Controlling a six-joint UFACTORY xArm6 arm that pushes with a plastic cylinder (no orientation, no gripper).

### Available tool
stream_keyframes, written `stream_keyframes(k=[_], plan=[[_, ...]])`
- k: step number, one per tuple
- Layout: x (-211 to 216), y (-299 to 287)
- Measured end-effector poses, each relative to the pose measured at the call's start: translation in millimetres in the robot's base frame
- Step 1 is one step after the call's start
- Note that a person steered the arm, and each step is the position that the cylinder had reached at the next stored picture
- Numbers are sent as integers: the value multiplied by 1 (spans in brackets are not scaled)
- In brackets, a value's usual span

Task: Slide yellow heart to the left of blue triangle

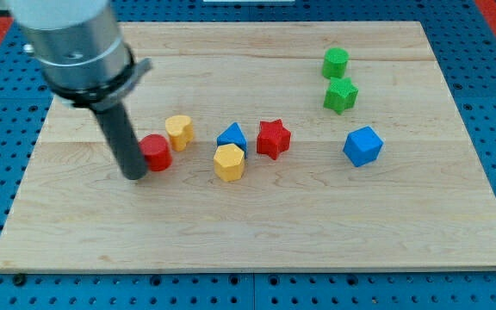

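The yellow heart (179,132) lies left of centre on the wooden board (257,232). The blue triangle (232,136) sits a short way to the heart's right, with a gap between them. A yellow hexagon block (229,162) touches the triangle from the view's bottom. My tip (134,172) rests on the board at the left, pressed against the left side of a red round block (156,152), which lies just below and left of the heart.
A red star (274,139) sits right of the blue triangle. A blue cube-like block (362,145) lies further right. A green round block (336,62) and a green star (341,95) stand at the upper right. The arm's grey body (71,43) overhangs the upper left.
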State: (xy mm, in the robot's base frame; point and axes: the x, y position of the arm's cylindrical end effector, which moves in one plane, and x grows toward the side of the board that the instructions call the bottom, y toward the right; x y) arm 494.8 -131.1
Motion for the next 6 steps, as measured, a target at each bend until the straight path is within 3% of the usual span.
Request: stream_keyframes(k=[1, 2, 4, 5, 6], plan=[[0, -48], [-56, -78], [-81, 46], [-102, 41], [-170, 134]])
